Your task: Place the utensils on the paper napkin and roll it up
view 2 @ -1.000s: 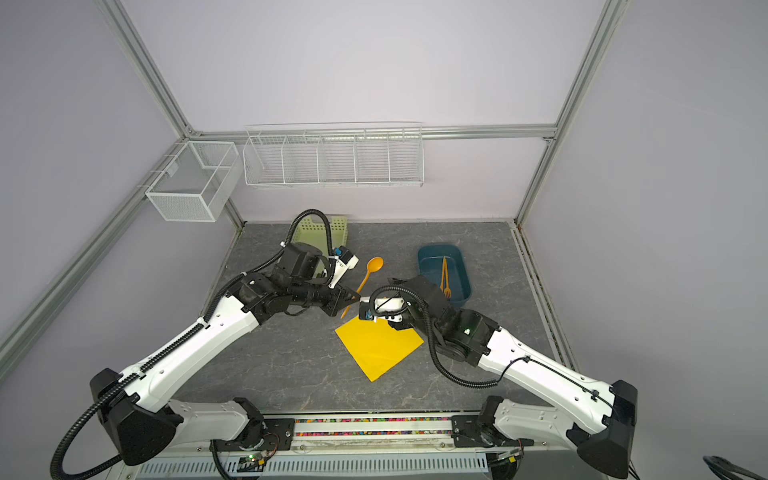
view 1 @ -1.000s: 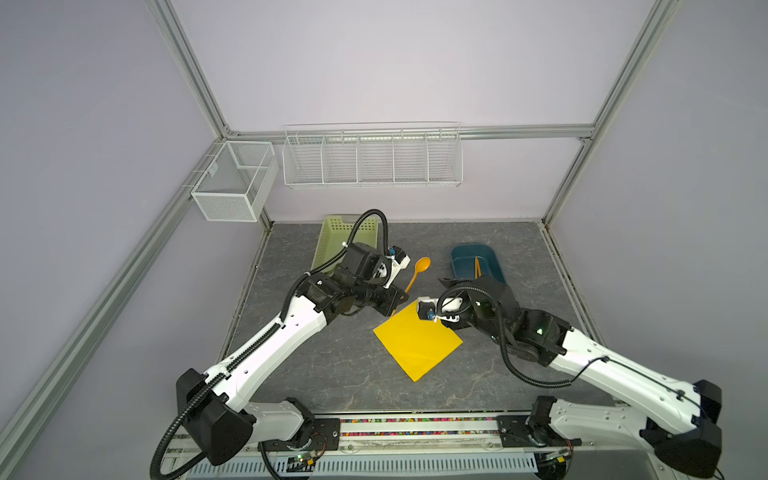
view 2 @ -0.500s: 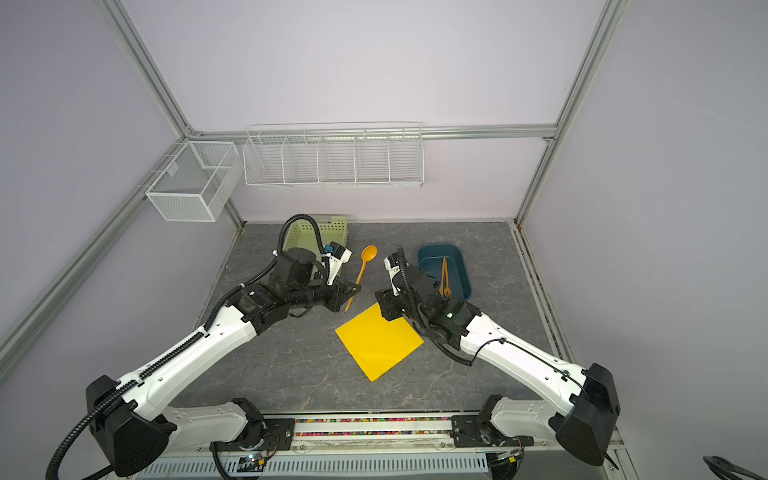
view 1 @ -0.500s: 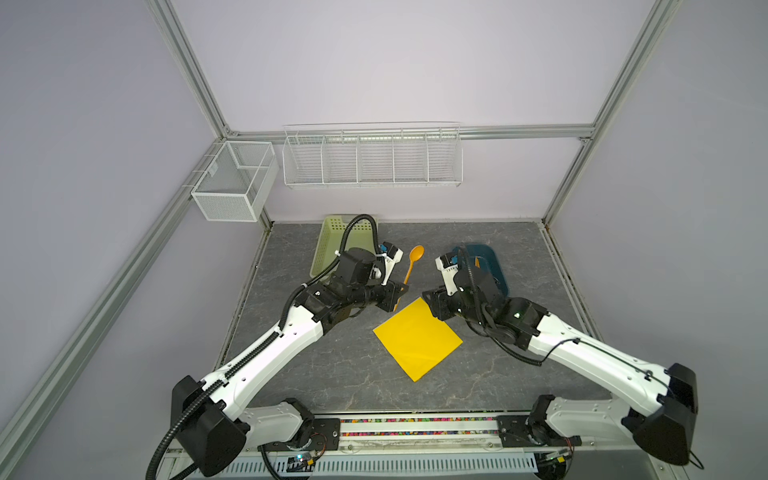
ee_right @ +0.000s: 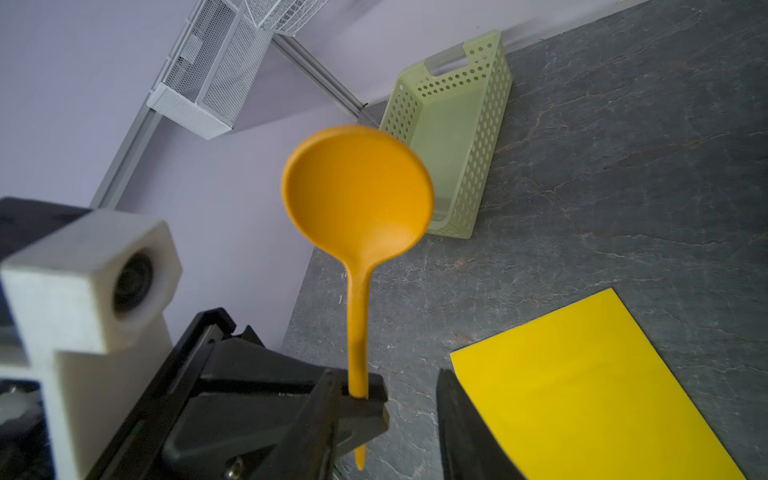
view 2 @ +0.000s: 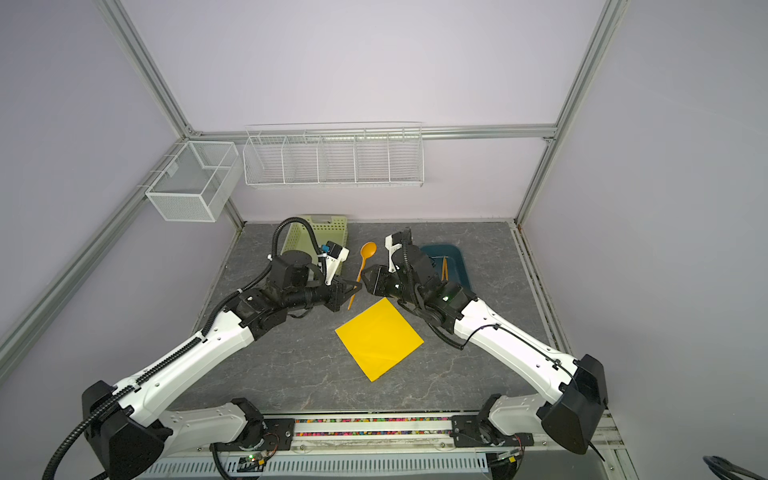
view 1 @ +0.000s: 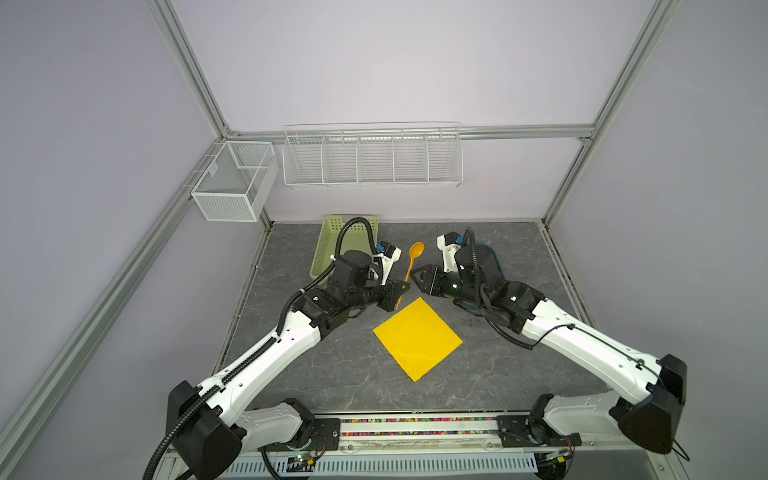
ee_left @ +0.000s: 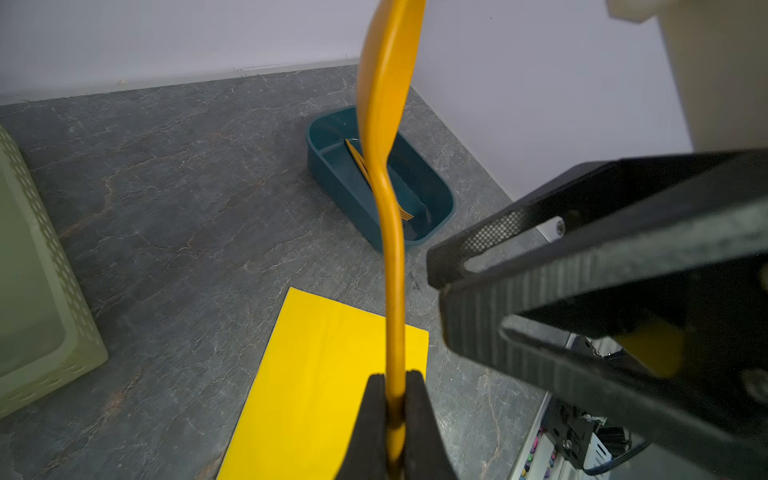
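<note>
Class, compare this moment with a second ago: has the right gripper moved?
Yes. The right gripper has left the paper napkin's far corner and gone rearward, closer to the spoon.

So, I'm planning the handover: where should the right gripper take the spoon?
On the spoon, take the bare handle stretch between the left gripper and the bowl. Approach level from where the right gripper hovers, jaws across it. The spoon stands roughly upright, bowl up, clamped only near its lower end, so that slim stretch is free.
</note>
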Controlling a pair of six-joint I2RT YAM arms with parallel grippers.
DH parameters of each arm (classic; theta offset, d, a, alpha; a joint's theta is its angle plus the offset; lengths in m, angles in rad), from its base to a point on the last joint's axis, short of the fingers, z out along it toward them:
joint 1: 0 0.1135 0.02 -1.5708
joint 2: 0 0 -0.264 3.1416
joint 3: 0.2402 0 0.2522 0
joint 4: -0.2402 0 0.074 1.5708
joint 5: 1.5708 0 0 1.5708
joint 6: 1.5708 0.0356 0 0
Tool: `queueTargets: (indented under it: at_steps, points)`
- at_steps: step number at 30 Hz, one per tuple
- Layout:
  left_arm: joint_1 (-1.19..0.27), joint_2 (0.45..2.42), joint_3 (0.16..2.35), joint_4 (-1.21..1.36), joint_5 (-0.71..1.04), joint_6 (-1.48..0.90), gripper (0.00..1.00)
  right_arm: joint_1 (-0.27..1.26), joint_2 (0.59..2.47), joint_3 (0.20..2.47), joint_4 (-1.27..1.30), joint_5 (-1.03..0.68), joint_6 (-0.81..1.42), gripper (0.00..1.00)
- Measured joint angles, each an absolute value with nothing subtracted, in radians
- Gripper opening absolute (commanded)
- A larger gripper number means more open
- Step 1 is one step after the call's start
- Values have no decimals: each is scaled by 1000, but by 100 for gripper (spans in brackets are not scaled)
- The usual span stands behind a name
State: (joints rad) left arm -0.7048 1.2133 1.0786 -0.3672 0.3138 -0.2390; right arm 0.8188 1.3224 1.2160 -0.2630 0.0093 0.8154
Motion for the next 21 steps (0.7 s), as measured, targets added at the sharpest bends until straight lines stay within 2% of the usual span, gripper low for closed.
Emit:
queueTargets:
  at_steps: [10,21]
  points:
    - [-705,1213,1079,-348,323,-252,0,792,1336,1217,-214,-44,885,32]
    - [-705,1213,1077,-346,334,-258,0,780,1381,1217,-147,-106,929,19]
